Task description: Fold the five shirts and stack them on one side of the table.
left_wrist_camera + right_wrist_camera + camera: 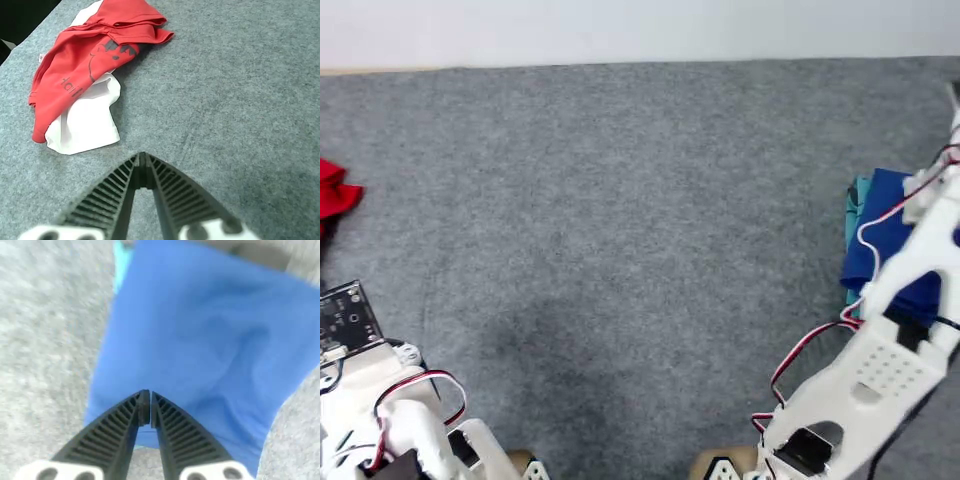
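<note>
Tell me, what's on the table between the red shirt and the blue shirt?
Nothing. In the high view, the stretch between the red shirt and the blue shirt is just bare grey table cover.

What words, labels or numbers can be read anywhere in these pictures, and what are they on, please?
Red shirt: dark lettering beside a drawing, turned and creased; not reliably readable.
Circuit board: markings too small to read.
Blue shirt: no print showing.

Bare table (620, 200) runs wide across the middle, from far edge to near edge. A red shirt (335, 190) sits at the left edge. A blue stack (880, 265) lies at the right edge, with the right arm (880, 370) over it.
</note>
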Controlling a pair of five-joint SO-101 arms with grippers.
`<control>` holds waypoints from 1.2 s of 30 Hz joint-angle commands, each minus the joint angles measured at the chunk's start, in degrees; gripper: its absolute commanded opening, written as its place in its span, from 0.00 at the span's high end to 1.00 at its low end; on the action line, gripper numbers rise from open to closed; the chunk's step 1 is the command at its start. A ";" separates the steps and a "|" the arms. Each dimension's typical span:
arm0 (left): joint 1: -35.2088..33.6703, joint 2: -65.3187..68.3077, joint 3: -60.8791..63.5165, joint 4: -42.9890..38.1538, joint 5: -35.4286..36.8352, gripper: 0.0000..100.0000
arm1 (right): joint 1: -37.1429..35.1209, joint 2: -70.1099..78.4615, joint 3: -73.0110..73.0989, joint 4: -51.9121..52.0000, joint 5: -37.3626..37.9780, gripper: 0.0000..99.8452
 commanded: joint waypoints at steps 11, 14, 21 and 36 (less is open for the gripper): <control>0.09 -0.35 0.04 -1.23 -0.62 1.00 | -2.77 0.84 22.24 -6.37 -0.88 0.99; 0.09 -0.35 0.04 -1.23 -0.62 1.00 | -1.10 5.93 23.03 -9.54 -0.62 0.99; 0.09 -0.35 0.04 -1.23 -0.62 1.00 | -0.92 6.81 22.59 -8.04 -0.70 0.99; 0.18 -0.35 0.13 -1.23 -0.62 1.00 | -4.97 -11.03 22.95 -12.18 -0.35 0.99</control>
